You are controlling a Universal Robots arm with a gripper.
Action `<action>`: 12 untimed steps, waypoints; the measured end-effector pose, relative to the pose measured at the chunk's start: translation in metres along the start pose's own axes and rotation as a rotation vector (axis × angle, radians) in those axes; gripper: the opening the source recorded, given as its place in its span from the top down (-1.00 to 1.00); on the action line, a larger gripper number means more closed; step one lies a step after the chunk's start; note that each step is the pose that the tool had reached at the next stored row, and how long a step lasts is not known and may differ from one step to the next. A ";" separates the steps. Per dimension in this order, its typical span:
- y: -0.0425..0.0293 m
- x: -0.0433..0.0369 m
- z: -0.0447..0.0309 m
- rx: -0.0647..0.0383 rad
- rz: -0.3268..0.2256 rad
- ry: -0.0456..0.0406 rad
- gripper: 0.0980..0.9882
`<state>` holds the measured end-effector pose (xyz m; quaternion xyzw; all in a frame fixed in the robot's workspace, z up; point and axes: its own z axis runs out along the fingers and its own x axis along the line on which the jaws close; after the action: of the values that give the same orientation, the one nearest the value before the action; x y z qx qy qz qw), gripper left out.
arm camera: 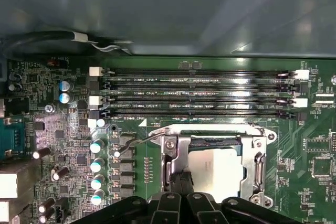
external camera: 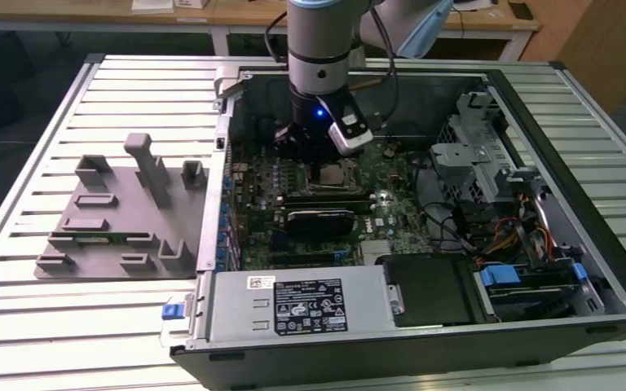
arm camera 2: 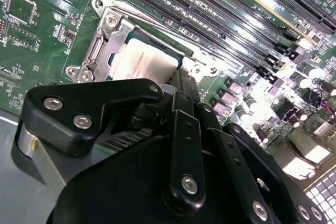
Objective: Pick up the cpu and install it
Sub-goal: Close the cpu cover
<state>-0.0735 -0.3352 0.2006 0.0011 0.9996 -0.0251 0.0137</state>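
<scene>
The cpu (arm camera: 216, 169), a flat square chip with a silvery top, lies flat inside the metal socket frame (arm camera: 170, 153) on the green motherboard. It also shows in the second wrist view (arm camera 2: 140, 62) and the exterior view (external camera: 336, 173). My gripper (arm camera: 182, 181) hangs just above the socket at one edge of the cpu (arm camera 2: 181, 80), its two thin black fingers pressed together with nothing between them. In the exterior view the gripper (external camera: 315, 156) reaches down into the open computer case. The socket's load plate is down.
A grey plastic holder tray (external camera: 117, 220) rests on the slatted table at the exterior view's left. Inside the case are memory slots (arm camera: 199, 95), a black block (external camera: 319, 220) below the socket, a power supply (external camera: 291, 305), and drive cages with cables (external camera: 487, 179).
</scene>
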 end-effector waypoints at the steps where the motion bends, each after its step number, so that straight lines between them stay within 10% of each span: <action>1: 0.0000 0.0000 0.0002 0.000 -0.001 0.0000 0.98; 12: 0.0001 -0.0016 0.0014 0.000 -0.004 -0.0005 0.98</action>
<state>-0.0718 -0.3353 0.1992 -0.0009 0.9996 -0.0250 0.0139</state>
